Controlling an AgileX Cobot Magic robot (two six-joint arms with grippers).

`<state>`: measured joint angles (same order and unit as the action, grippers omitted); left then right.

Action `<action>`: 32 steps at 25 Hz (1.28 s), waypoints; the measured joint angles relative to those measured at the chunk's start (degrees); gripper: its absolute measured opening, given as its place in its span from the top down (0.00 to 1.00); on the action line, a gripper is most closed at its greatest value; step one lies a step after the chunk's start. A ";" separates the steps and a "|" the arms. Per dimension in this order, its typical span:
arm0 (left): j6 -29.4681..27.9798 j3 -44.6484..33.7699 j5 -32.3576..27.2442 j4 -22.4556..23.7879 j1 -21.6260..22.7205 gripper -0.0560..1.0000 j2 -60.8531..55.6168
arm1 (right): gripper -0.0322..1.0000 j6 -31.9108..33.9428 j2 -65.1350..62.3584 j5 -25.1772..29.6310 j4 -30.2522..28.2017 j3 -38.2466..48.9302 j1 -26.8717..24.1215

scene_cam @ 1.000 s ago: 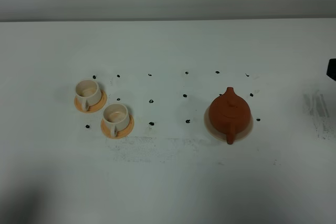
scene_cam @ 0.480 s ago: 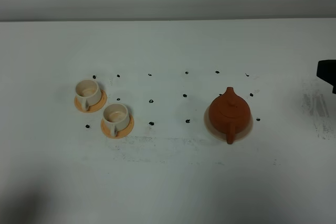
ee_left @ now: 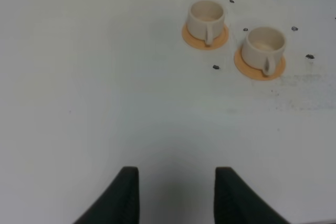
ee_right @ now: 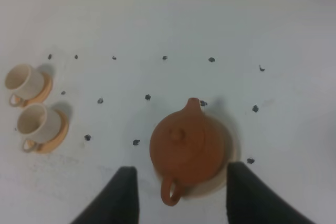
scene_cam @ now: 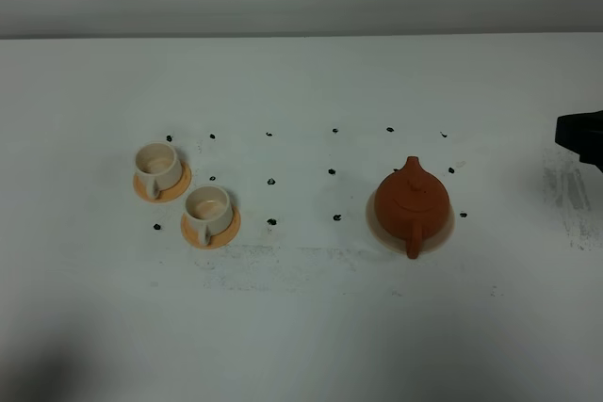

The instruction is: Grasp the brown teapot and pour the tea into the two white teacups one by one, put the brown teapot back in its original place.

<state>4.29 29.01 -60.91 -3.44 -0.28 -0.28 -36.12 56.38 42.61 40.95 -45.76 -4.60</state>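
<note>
Right pincer point(ee_right: 181, 167) jaws apart, empty, out at the right; brown teapot point(ee_right: 186, 148) on its beige dish point(ee_right: 230, 150) well apart from it, untouched. Left pincer point(ee_left: 177, 170) apart too, empty.

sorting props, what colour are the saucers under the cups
Orange; the saucers show best in the left wrist view.

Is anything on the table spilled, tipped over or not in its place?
Nothing stands out. The brown teapot sits upright, lid on, on its beige dish; the two white teacups stand upright on their saucers. No spill shows, only grey scuffs.
</note>
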 joint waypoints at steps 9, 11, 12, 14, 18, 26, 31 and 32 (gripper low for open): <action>-0.04 0.00 0.00 0.00 0.00 0.60 0.00 | 0.57 -1.00 2.20 0.00 3.09 0.00 0.00; -0.04 0.00 0.00 0.00 0.00 0.60 0.00 | 0.57 -1.27 2.20 0.00 3.40 0.00 0.00; -0.04 0.00 0.00 0.00 0.00 0.60 0.00 | 0.57 -1.27 2.20 0.06 3.75 0.00 0.00; -0.06 0.00 0.00 0.00 0.00 0.60 0.00 | 0.57 -1.41 2.45 0.28 5.20 0.00 0.00; -0.11 0.00 0.00 0.00 0.00 0.60 0.00 | 0.57 -2.07 4.23 0.34 6.31 0.00 0.74; -0.11 0.00 0.00 0.00 0.00 0.60 0.00 | 0.57 2.48 9.73 -2.43 -2.07 0.00 8.35; -0.11 0.00 0.00 0.00 0.00 0.60 0.00 | 0.57 19.35 14.25 -6.52 -17.84 0.00 15.46; -0.11 0.00 0.00 0.00 0.00 0.60 0.00 | 0.57 21.81 15.87 -7.15 -20.16 -0.37 17.16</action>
<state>4.18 29.01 -60.91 -3.44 -0.28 -0.28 -14.30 72.24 35.47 20.79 -46.12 12.56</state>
